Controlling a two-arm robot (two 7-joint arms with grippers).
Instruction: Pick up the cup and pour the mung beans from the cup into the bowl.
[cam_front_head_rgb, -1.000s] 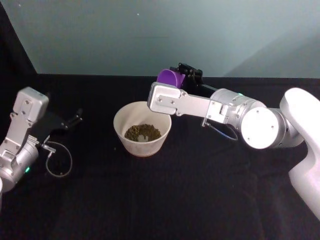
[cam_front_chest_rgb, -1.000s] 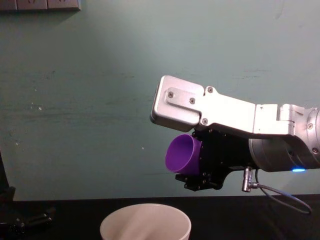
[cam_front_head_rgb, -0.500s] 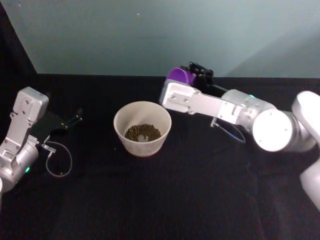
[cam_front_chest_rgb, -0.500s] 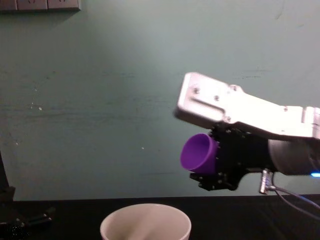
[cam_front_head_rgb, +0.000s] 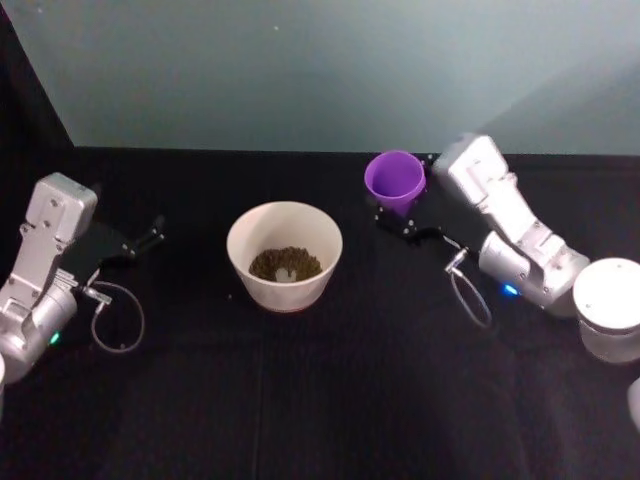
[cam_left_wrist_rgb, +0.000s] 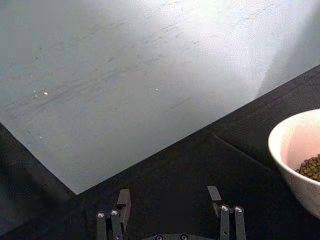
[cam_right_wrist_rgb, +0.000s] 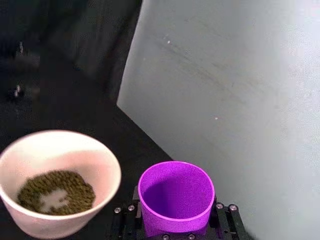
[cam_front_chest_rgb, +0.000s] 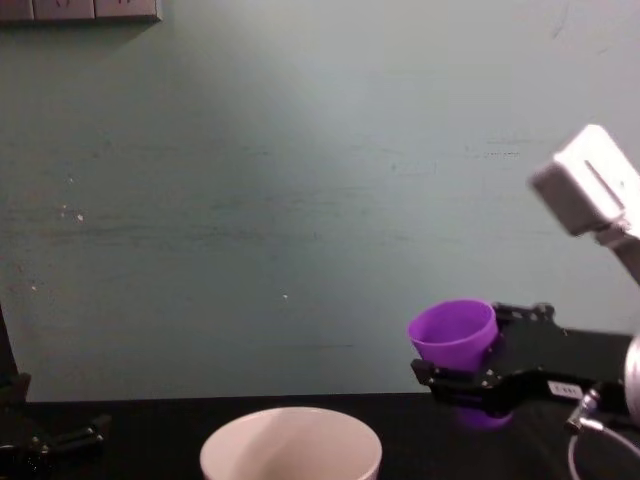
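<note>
I have swung my right end effector away from the one bowl, which now holds the mung beans, turning the one emptied cup upright in its grasp beside the bowl, so pouring looks done, while my left end effector stays open above the worktop.

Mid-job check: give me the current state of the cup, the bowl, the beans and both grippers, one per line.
cup: upright, mouth up, empty inside, held to the right of the bowl.
bowl: upright on the black table, untouched.
mung beans: piled in the bowl's bottom.
right gripper: partly open around the cup, fingers on opposite sides of its body.
left gripper: open, holding nothing, parked left of the bowl.
</note>
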